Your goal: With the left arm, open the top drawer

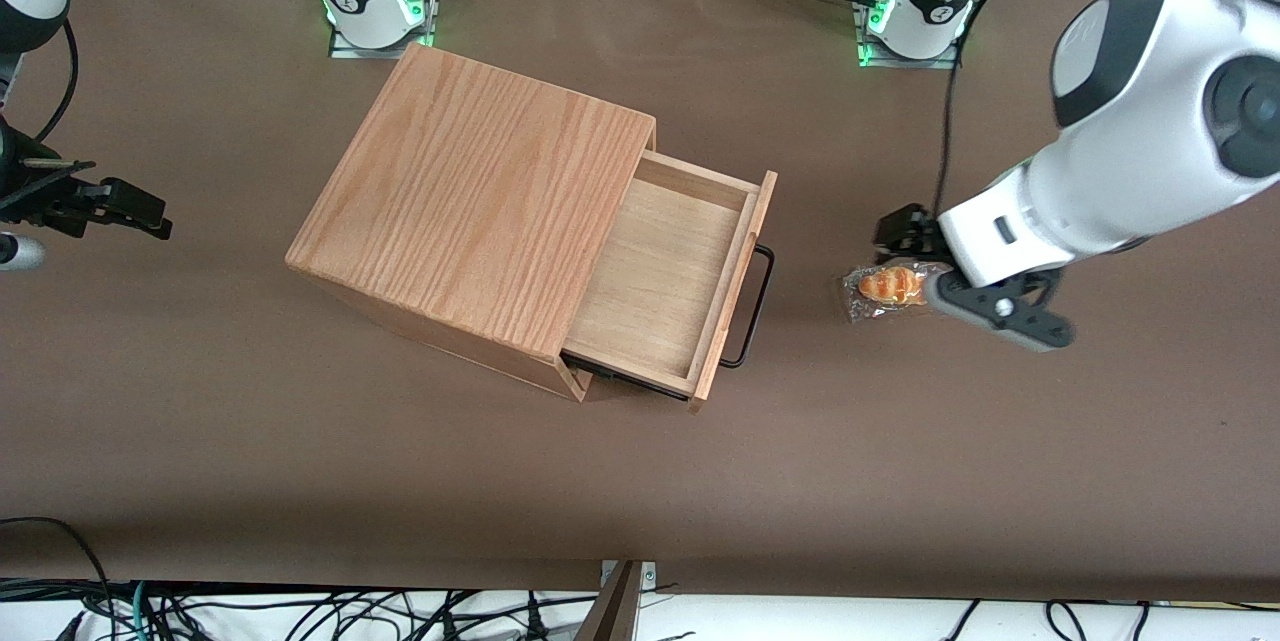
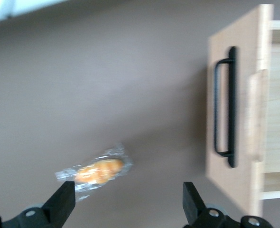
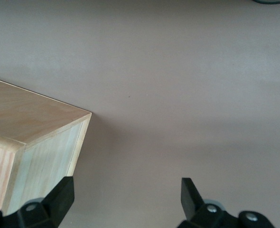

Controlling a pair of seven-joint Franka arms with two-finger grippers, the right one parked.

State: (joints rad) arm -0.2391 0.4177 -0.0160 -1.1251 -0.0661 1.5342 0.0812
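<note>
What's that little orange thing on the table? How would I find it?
Start at the wooden cabinet with its top drawer pulled open. In front of the black handle, toward the working arm's end, lies a small wrapped pastry beneath the open gripper. It's the only orange, crinkly-wrapped thing on the brown table.

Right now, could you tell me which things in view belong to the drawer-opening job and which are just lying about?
Belonging to the job:
- top drawer, already pulled out
- its black bar handle
- left arm's gripper, open, above the table beside the wrapped pastry, apart from the handle

Just lying about:
- wrapped pastry on the table
</note>
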